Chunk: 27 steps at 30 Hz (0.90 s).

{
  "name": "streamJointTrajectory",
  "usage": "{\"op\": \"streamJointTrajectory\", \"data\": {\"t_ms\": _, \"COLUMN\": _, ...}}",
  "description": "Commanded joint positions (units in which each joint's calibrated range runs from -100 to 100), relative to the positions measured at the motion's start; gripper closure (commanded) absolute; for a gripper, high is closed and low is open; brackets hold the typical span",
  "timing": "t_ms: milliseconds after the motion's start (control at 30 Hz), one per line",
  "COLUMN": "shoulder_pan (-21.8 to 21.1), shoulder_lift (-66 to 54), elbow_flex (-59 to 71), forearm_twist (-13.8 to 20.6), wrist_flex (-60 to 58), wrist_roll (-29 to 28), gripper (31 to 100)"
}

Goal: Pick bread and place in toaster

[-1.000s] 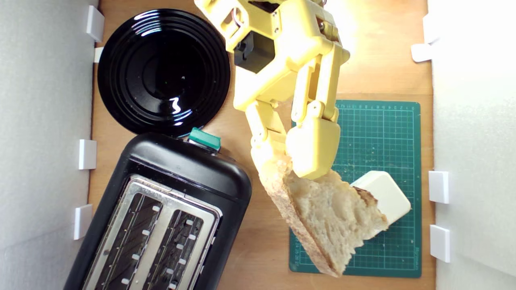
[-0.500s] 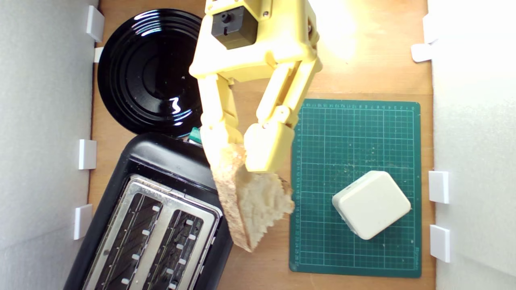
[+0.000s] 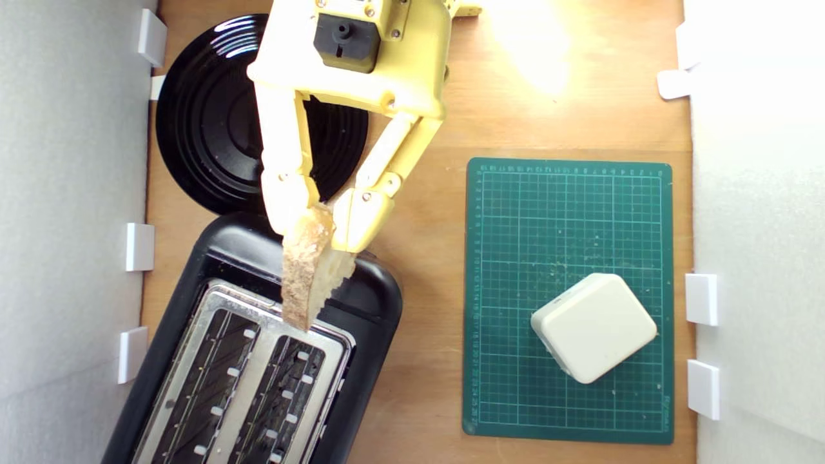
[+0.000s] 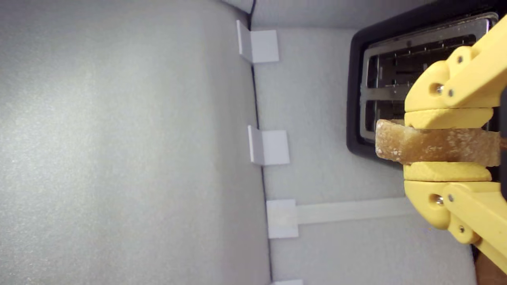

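Gripping the bread (image 3: 308, 274) between its two yellow fingers, the claw (image 3: 320, 233) hangs over the end of the toaster (image 3: 361, 296) nearest the black plate (image 3: 213, 129). The slice is held on edge, crust side showing in the exterior view, its lower tip over the rim of the silver top plate (image 3: 258, 361) close to the slots. It appears to be clear of the metal, though the overhead angle makes that hard to judge. In the wrist view the bread (image 4: 431, 144) is pinched flat between the fingers (image 4: 445, 118), with the toaster's slots (image 4: 396, 75) open beyond it. The toaster sits at an angle on the wooden worktop (image 3: 425, 386), toward the exterior view's left, and its two slots hold nothing. The black plate touches or just overlaps the toaster's far end. On the exterior view's right lies a green cutting mat (image 3: 567, 225), dusted with crumbs, bearing a white rounded-square block (image 3: 594, 327). White foam walls (image 3: 71, 258) with small white brackets (image 3: 139, 247) enclose the worktop.
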Motion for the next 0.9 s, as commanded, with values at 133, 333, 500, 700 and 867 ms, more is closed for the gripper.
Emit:
{"op": "streamJointTrajectory", "data": {"t_ms": 133, "shoulder_pan": 2.71, "shoulder_lift": -2.59, "elbow_flex": -4.15, "forearm_twist": -0.48, "wrist_flex": -0.09, "wrist_roll": 3.18, "gripper": 83.4}}
{"op": "streamJointTrajectory", "data": {"t_ms": 333, "shoulder_pan": 4.48, "shoulder_lift": -2.67, "elbow_flex": -4.15, "forearm_twist": -0.12, "wrist_flex": -0.43, "wrist_roll": 5.9, "gripper": 83.4}}
{"op": "streamJointTrajectory", "data": {"t_ms": 500, "shoulder_pan": 4.56, "shoulder_lift": -2.34, "elbow_flex": -3.97, "forearm_twist": 0.25, "wrist_flex": -4.87, "wrist_roll": 5.74, "gripper": 83.4}}
{"op": "streamJointTrajectory", "data": {"t_ms": 700, "shoulder_pan": 7.46, "shoulder_lift": -1.84, "elbow_flex": -3.88, "forearm_twist": 0.34, "wrist_flex": -6.15, "wrist_roll": 5.64, "gripper": 83.4}}
{"op": "streamJointTrajectory", "data": {"t_ms": 867, "shoulder_pan": 9.64, "shoulder_lift": -1.67, "elbow_flex": -3.25, "forearm_twist": 0.34, "wrist_flex": -10.42, "wrist_roll": 3.91, "gripper": 83.4}}
